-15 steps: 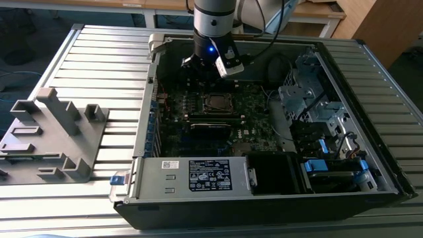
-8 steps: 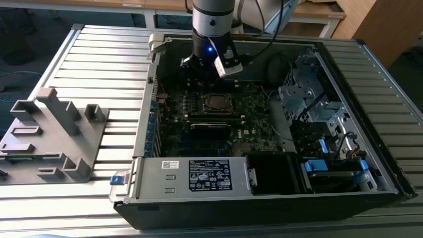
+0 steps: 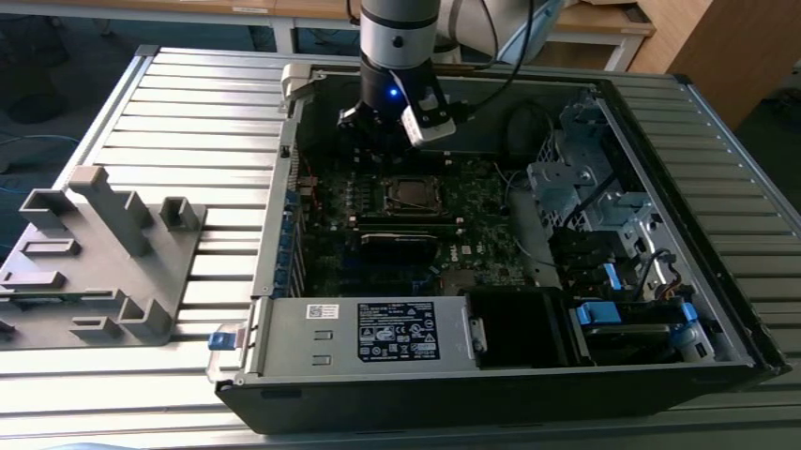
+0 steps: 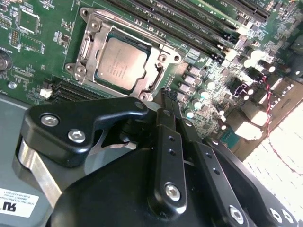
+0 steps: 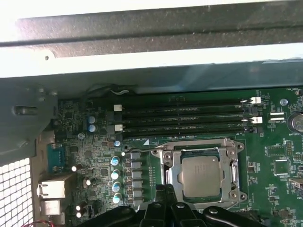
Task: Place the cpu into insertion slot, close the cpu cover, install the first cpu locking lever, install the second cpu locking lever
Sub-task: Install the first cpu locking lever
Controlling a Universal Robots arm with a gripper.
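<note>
Hovering the end effector (image 4: 166, 96) low over the motherboard (image 4: 33, 42), just beside the socket, fingers pressed together and pinching nothing. Spotting the cpu (image 4: 120, 64) lying flat in that socket inside the open computer case (image 3: 501, 389), with the cpu cover (image 4: 142, 43) folded down and framing it.

green board, silver socket

the cpu (image 4: 118, 64) has a dull silver-grey top, framed by the brighter silvery cpu cover (image 4: 156, 66). the motherboard (image 4: 42, 52) around them is green with black memory slots (image 4: 189, 23). the gripper (image 4: 168, 97) is black with silver screws. in the exterior view the case (image 3: 501, 403) is black, its label (image 3: 398, 331) white, and the bench (image 3: 201, 112) pale grey, ribbed in stripes.
</note>
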